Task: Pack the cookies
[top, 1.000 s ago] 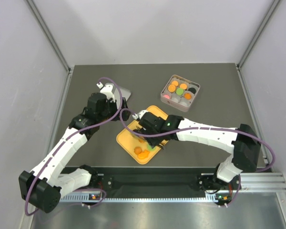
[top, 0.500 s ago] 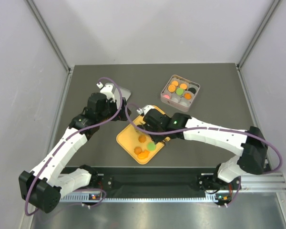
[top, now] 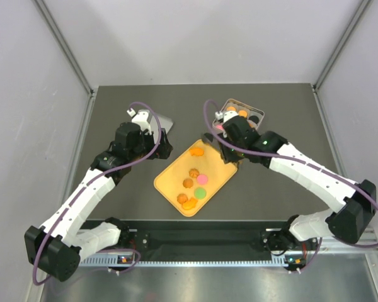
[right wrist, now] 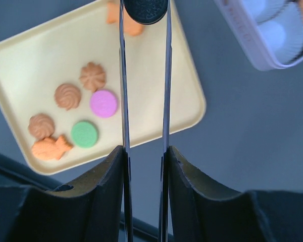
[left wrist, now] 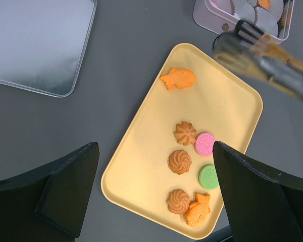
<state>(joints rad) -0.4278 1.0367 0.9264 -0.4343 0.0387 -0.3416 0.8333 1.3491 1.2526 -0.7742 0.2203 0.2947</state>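
Pinches one black cookie (right wrist: 144,6) in the right gripper (right wrist: 144,14), between two thin fingers (right wrist: 122,75), just short of the pink tin (right wrist: 242,35). Holds the left gripper (left wrist: 155,146) wide open, empty, just left of the yellow tray (left wrist: 141,151). Counts seven cookies (left wrist: 180,162) on the tray: five orange, one pink, one green. Shows two orange ones in the tin; also one black and one pink. Leaves one silver lid (left wrist: 40,45) lying apart.

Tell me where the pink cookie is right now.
In the left wrist view the pink cookie lies on the right half of the yellow tray, beside the orange flower cookie and just above the green cookie.
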